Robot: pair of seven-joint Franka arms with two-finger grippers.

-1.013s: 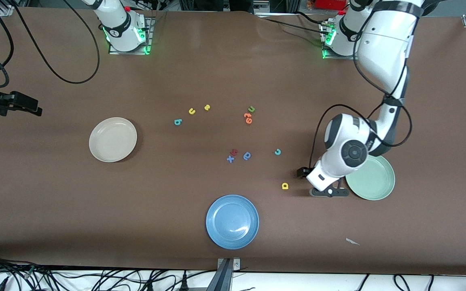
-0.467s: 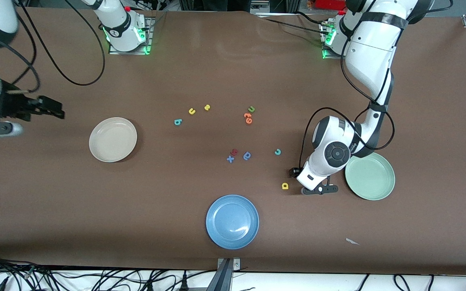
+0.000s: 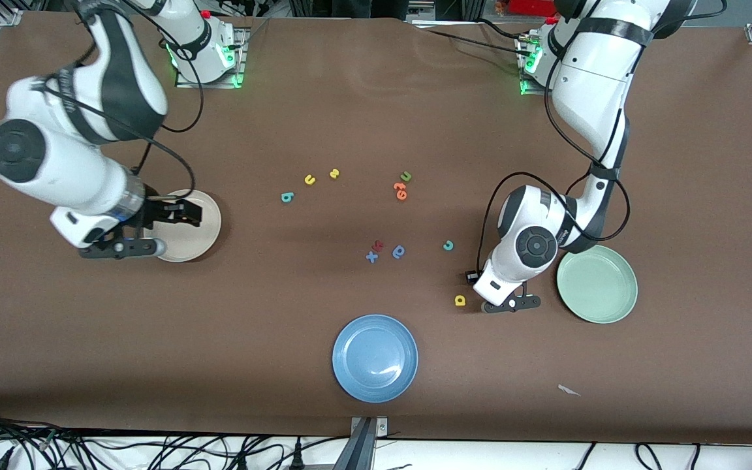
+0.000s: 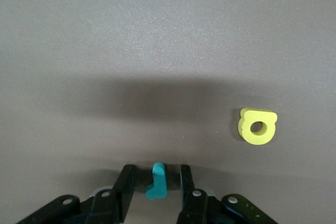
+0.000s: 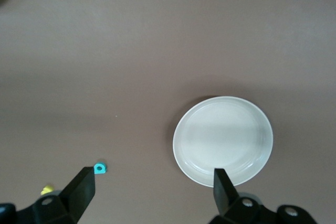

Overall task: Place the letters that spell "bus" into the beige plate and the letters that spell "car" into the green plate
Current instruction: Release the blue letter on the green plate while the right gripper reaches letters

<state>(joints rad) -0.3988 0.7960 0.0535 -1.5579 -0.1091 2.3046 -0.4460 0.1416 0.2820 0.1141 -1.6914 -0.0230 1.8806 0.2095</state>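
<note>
Ok so, counting it all up: three plates and, as far as I can make out, a dozen-ish tiny foam letters on the brown table.

The beige plate sits toward the right arm's end, mid-height in the front view. The green plate is toward the left arm's end, a bit lower in the frame. The blue plate is at bottom centre. All three look bare inside.

The "bus" letters sit in a loose row in the upper middle: teal b, yellow u and yellow s.

Two of the "car" letters lie flat on the table. The teal c is around mid-frame, and the yellow a is lower down.

The left gripper is down low just beside that a. In its wrist view the teal r stands between the two fingers, with a thin gap on each side, so they aren't pinching it.

The right gripper hangs over the beige plate with its fingers spread wide and nothing between them.

Leftovers in the middle:
- one green u
- orange letters touching each other just below it
- one red letter
- one blue x
- one blue rounded letter
</note>
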